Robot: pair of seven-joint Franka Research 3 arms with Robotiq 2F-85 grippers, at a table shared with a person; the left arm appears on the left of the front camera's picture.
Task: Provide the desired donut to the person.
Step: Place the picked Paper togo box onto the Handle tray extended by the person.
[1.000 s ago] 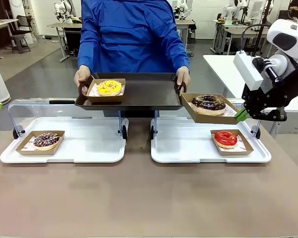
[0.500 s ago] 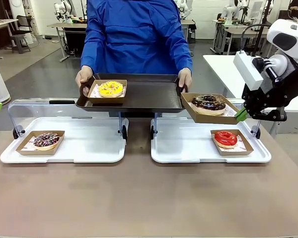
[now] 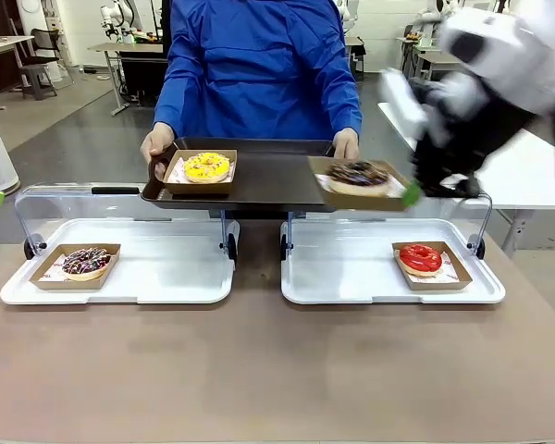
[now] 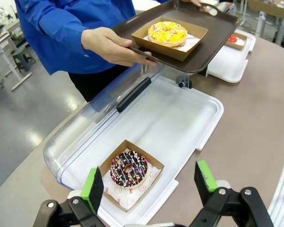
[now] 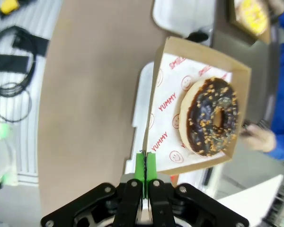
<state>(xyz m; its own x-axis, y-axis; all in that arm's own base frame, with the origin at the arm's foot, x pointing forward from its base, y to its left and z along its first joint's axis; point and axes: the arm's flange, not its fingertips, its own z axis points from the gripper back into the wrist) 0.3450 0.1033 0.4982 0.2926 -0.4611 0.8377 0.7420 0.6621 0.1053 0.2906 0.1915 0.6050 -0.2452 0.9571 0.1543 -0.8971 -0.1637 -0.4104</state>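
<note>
Right gripper (image 5: 145, 171) jaws clamped on wall of chocolate donut's box (image 3: 359, 183), moving toward person's dark tray (image 3: 268, 176). Left gripper (image 4: 149, 182) jaws wide, empty.

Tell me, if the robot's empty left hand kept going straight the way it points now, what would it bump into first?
Probably the sprinkled chocolate donut in its cardboard box on the white tray. The open left hand points down at it, though depth is hard to judge.
</note>
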